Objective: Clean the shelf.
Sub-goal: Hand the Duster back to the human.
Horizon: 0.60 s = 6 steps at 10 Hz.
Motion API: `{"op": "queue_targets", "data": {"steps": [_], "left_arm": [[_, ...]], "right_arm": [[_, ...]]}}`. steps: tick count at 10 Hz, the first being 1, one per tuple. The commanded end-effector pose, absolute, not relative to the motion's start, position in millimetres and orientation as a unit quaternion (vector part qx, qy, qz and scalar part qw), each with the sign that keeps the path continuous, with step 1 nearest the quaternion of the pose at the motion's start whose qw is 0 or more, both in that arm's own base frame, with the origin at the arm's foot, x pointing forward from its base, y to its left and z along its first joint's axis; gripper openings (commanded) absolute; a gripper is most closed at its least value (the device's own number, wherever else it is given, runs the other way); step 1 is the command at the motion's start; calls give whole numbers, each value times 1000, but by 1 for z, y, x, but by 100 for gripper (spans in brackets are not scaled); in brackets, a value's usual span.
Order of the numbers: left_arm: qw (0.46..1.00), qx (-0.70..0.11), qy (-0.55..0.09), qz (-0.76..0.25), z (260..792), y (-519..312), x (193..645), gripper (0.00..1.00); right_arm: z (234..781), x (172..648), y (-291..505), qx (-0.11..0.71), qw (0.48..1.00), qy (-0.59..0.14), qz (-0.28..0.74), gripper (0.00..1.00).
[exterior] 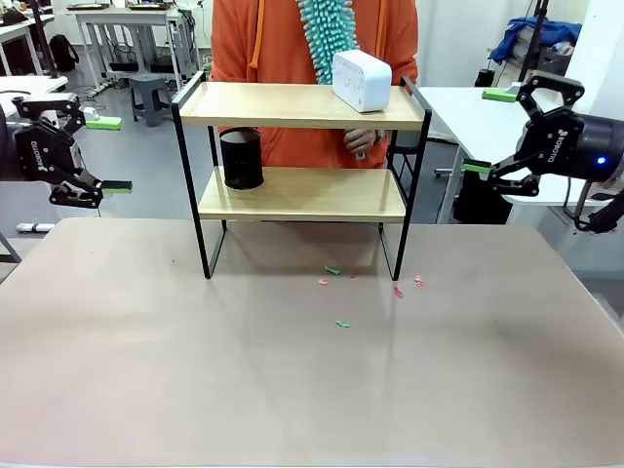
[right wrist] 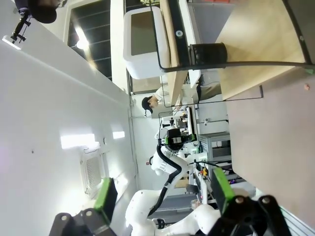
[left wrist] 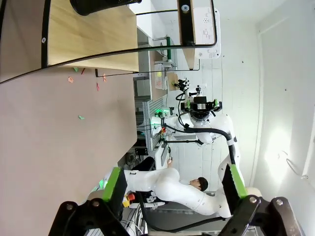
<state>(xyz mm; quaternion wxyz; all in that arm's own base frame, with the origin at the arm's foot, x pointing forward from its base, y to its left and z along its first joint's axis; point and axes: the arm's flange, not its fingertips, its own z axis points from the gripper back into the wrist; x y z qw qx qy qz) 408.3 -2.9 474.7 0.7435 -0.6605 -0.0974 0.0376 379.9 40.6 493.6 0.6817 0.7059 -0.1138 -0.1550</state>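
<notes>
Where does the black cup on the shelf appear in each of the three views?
Front view: black cup, lower board, left end.
Left wrist view: top edge, left of centre.
Right wrist view: upper right of centre.
Shared landmark: white box on the shelf's top board.

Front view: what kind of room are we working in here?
Likely a robotics lab: white workbenches behind the person, robot grippers at both sides, and the shelf staged on the table.

Person's head [exterior: 312,5] cut off by top edge, scraps [exterior: 336,270] too small to identify
</notes>
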Motion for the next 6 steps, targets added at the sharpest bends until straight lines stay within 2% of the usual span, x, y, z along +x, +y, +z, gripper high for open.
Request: {"op": "queue_targets", "data": {"steps": [1,6], "left_arm": [[741,-663,-98,36,477,-1,406,100],[741,-663,-98,36,477,-1,406,100]], "right_arm": [[492,380,40,706,684,-110,-147,100],[492,380,40,706,684,-110,-147,100]]}}
